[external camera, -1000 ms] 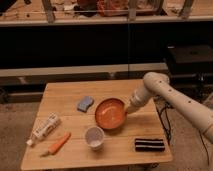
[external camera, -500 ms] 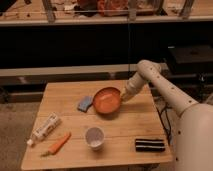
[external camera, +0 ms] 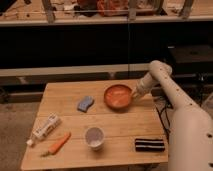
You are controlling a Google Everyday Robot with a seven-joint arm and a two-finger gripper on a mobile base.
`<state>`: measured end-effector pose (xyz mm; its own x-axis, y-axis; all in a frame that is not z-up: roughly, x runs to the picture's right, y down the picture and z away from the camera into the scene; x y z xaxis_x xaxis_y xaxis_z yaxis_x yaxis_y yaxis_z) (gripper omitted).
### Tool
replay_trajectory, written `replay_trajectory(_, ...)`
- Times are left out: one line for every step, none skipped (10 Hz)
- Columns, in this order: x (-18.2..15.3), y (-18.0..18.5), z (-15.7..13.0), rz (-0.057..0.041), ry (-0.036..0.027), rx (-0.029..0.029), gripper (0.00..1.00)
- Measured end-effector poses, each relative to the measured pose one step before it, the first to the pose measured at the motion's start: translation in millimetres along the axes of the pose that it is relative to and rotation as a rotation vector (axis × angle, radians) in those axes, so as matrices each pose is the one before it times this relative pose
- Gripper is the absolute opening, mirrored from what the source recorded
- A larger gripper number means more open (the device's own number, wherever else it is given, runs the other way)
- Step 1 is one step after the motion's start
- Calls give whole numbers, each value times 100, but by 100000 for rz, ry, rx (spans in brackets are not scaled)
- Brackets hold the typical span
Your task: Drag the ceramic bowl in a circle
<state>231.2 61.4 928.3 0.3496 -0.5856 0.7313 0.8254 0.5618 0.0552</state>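
Note:
The ceramic bowl (external camera: 118, 96) is a wide, shallow orange dish with a paler inside. It sits flat on the far right part of the wooden table (external camera: 65, 95). My gripper (external camera: 134, 94) reaches in from the right on the white arm (external camera: 170, 95) and is shut on the bowl's right rim. The bowl looks empty.
A blue-grey sponge (external camera: 85, 103) lies left of the bowl. A small white cup (external camera: 94, 137) stands near the front. A carrot (external camera: 59, 144) and a white tube (external camera: 46, 127) lie at the front left. A black bar (external camera: 149, 145) lies at the front right. Dark shelving stands behind the table.
The bowl has travelled with my gripper, first away from the table's middle toward the far edge, then to the right. The other objects have not moved.

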Motion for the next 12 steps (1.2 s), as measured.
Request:
replay_trajectory(569,1651,-372,3360,453,-91,1)
replay_trajectory(703,2483,-677,4611,891,-319,1)
replay_trajectory(326,1958,-609,3239,937,-270,1)
replay_trajectory(-107,1498,-495,1747,467,-352,1)
replay_trajectory(-158,1353,-560,259,1250,-997,1)
replay_trajectory(-664,1147,-398,-843,1112,-820,1)
replay_trajectory(-1324,1197,-569,-1439,1492,-1454,1)
replay_trajectory(-1467,942,-597,-1327,1429,-1096,1)
replay_trajectory(-2435,1045,-953,-3482,1714,-1649,1)
replay_trajectory(-2288,276,-825,-6095,1776,-1675,1)
replay_trajectory(-1749,-353,-254,-5471,648,-1234,1)
replay_trajectory(-1043,-928,192,-3428,-226,-42,1)
